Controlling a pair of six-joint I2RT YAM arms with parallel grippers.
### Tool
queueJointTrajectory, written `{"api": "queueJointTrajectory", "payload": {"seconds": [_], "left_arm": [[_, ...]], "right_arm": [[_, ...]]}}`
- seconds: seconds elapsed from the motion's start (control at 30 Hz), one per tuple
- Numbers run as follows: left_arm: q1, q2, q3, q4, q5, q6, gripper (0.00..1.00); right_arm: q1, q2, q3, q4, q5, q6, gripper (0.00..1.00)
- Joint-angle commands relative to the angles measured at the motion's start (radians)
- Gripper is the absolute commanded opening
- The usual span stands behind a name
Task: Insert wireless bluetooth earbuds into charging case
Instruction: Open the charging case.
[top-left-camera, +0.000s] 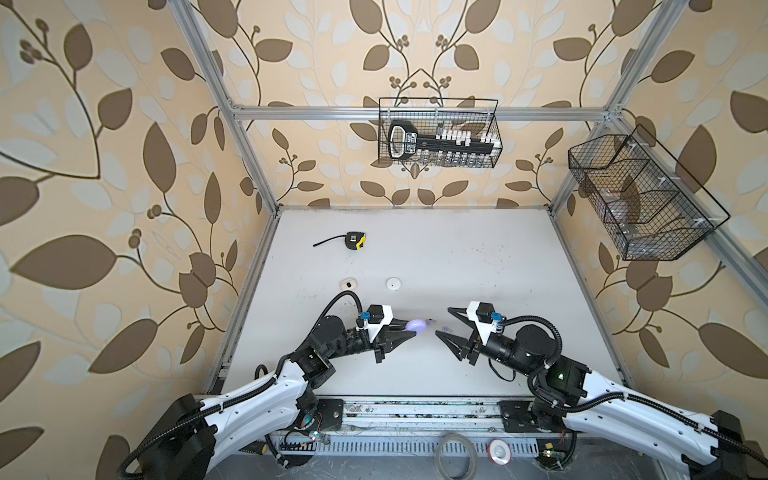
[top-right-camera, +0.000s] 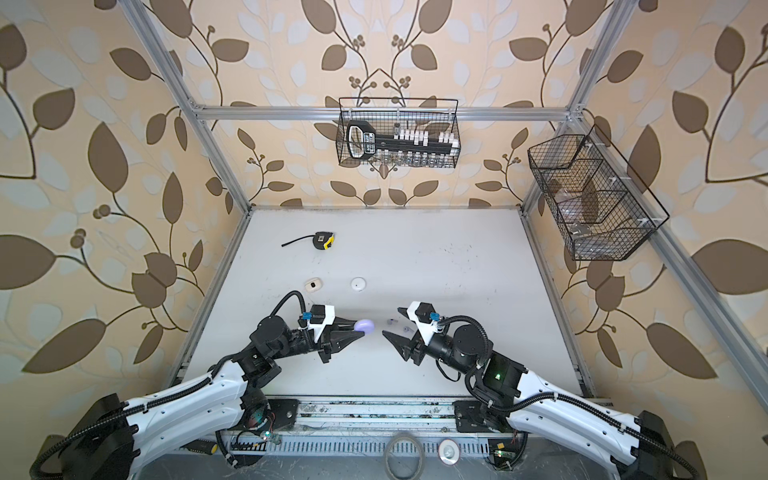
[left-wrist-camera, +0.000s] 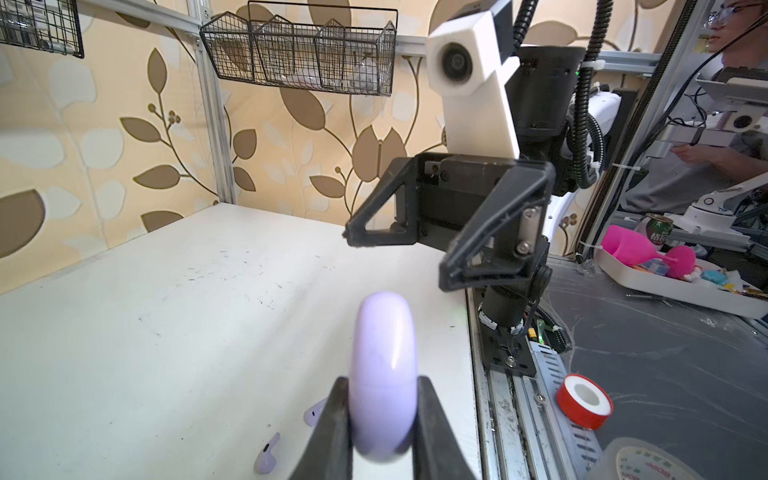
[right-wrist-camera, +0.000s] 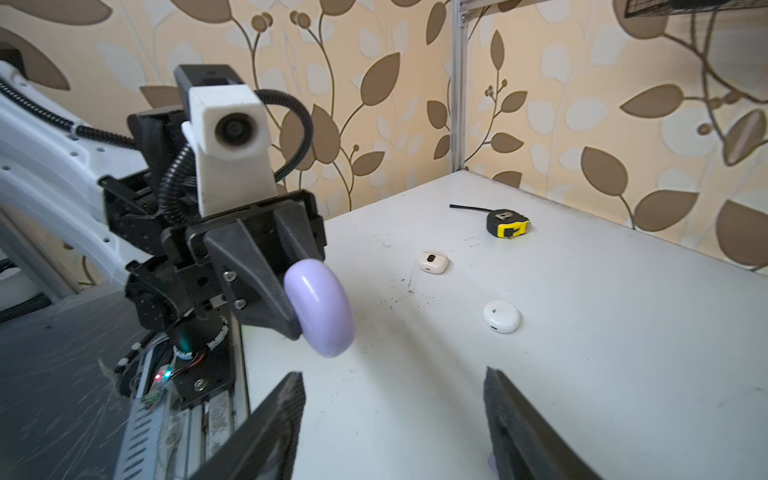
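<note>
My left gripper (top-left-camera: 409, 329) clamps the lilac case (left-wrist-camera: 382, 365) (lid looks shut), right gripper (top-left-camera: 442, 322) gapes empty; both lilac earbuds (left-wrist-camera: 268, 455) loose on table (left-wrist-camera: 166, 311), nothing inserted yet.

Bench (top-left-camera: 478, 257): tape measure (top-left-camera: 355, 241) far back-left. Nearer, squarish case (top-left-camera: 348, 284) w/ round case (top-left-camera: 393, 284) to its right, apart. Nearer still, mid-bench: left gripper (top-left-camera: 412, 328) w/ third case (top-left-camera: 417, 325) between its fingers, off the surface; right gripper (top-left-camera: 442, 320) opposite. Earbuds (left-wrist-camera: 268, 455) on bench btw the grippers. Back-wall basket (top-left-camera: 438, 133) behind; side basket (top-left-camera: 640, 195) on right wall.
</note>
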Motion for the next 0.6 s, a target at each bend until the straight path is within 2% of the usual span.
{"api": "queueJointTrajectory", "payload": {"seconds": [0.0, 0.13, 0.57], "left_arm": [[-0.009, -0.011, 0.032, 0.018, 0.028, 0.037, 0.00], [-0.011, -0.007, 0.036, 0.017, 0.053, 0.045, 0.00], [-0.061, 0.037, 0.045, 0.020, 0.061, 0.089, 0.00]], "right_arm": [[0.052, 0.011, 0.032, 0.041, -0.016, -0.020, 0.70], [0.092, 0.056, 0.057, 0.068, 0.005, -0.024, 0.69], [0.093, 0.159, 0.078, 0.126, 0.102, 0.003, 0.64]]}}
